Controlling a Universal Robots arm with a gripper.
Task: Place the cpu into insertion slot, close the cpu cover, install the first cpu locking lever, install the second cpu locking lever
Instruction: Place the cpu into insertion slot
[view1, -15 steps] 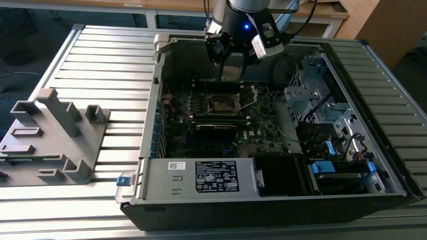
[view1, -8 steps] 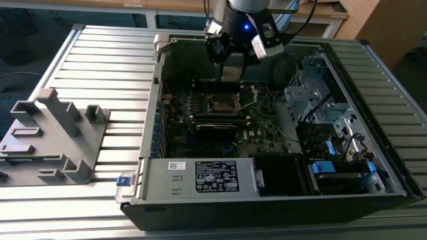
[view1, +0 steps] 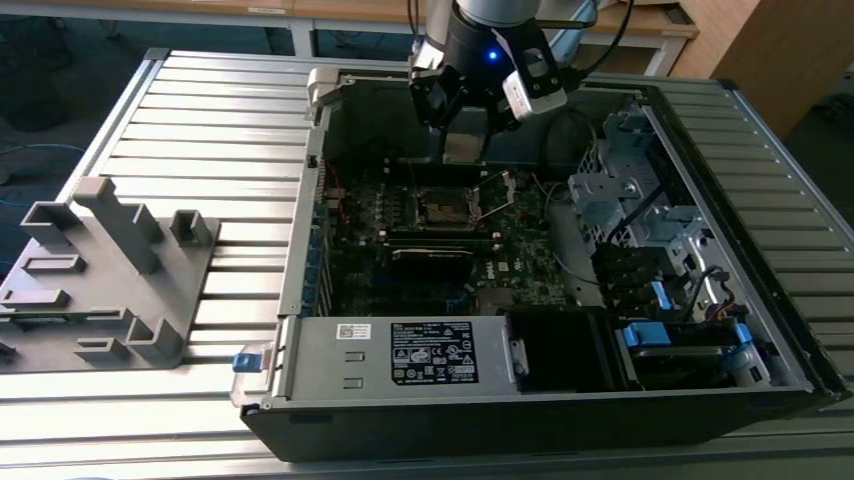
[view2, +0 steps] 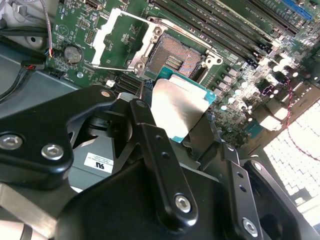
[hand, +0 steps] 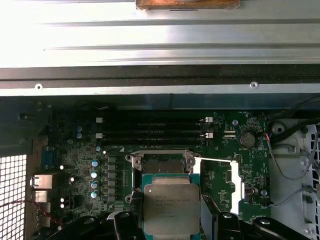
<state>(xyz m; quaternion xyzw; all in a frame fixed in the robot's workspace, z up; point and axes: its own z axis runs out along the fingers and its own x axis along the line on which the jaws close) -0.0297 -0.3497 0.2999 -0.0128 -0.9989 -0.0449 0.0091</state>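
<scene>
Across the whole exterior view, a slatted metal table (view1: 200, 120). On it, filling the centre and the exterior view's right, an open computer case (view1: 534, 425), lid off, inside laid bare. At the exterior view's left, at middle height, a grey plastic fixture (view1: 114, 270) with upright blocks, well apart from the case.

Inside the case, at centre frame, a green motherboard (view1: 527, 220). Along the lower edge, a silver power supply (view1: 427, 352) with a label. Toward the exterior view's right, a metal drive cage (view1: 627, 190) with blue clips and black cables near it.

At upper centre of the exterior view, reaching down into the case, the black gripper (view1: 467, 135). Closed onto the cpu (view1: 465, 150), fingers (view2: 145, 115) against two opposite edges, the gap between them no wider than the chip. In the first wrist view, the cpu (hand: 171, 205) with its dull silver top up and a green rim around it.

Just below the gripper in the exterior view, the insertion slot (view1: 445, 207), dark, silver-rimmed, uncovered. Beside it, toward the exterior view's right, the cpu cover (view1: 497, 190), swung open on its hinge, clear of the slot.

The cpu held off the board, close to the slot, not seated; in the first wrist view, overlapping one edge of the insertion slot (hand: 162, 164).
</scene>
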